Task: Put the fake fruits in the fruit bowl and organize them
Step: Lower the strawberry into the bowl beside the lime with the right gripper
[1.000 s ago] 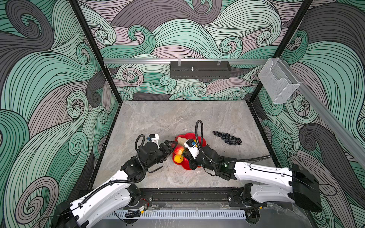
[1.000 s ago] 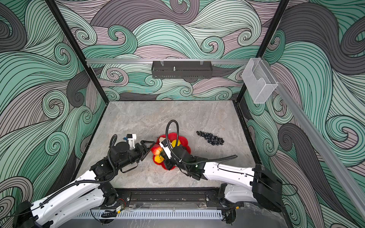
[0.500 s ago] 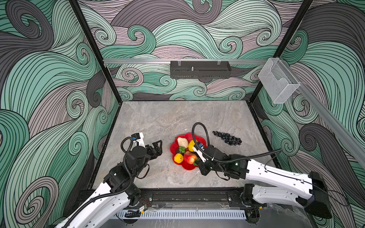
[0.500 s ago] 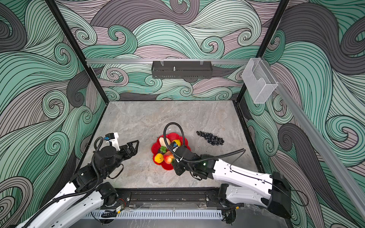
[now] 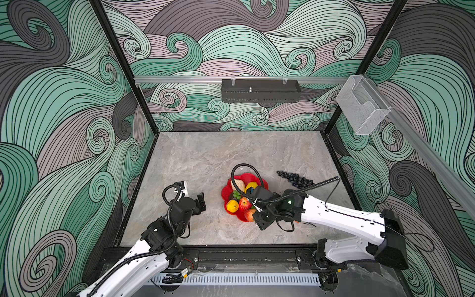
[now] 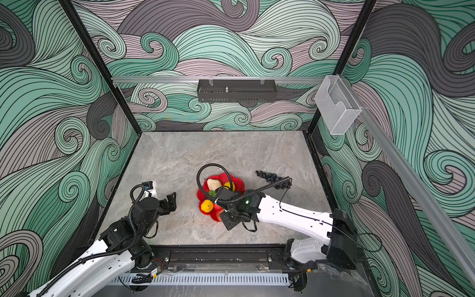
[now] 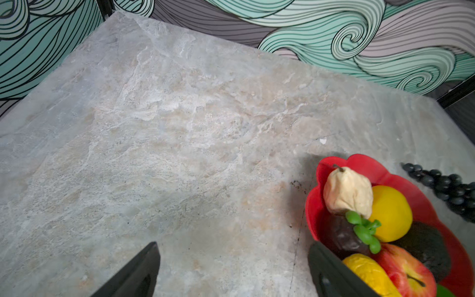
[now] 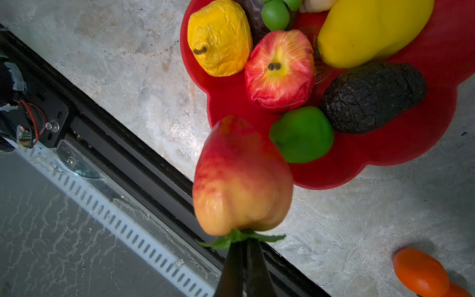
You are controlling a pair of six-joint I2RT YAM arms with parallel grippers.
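The red scalloped fruit bowl [image 5: 245,177] [image 6: 226,177] holds several fake fruits: a cream piece [image 7: 347,191], a yellow lemon [image 7: 390,213], a mangosteen [image 7: 344,236], an apple [image 8: 280,69], an avocado [image 8: 372,97] and a green lime [image 8: 302,135]. My right gripper [image 8: 244,241] [image 5: 255,214] is shut on the green leafy stem of a red-orange fruit [image 8: 241,177], which hangs over the bowl's near rim. My left gripper [image 7: 232,248] [image 5: 200,203] stands open over bare table left of the bowl. A dark grape bunch [image 5: 295,178] lies on the table right of the bowl.
Orange tangerines [image 8: 420,272] lie on the table under my right arm, mostly hidden in both top views. The table's black front rail [image 8: 144,159] runs close behind the held fruit. The right arm's cable [image 5: 244,167] loops over the bowl.
My left gripper has drawn back leftward out of the bowl, its jaws open. My right gripper has pulled toward the bowl's near rim, still holding the red-orange fruit.
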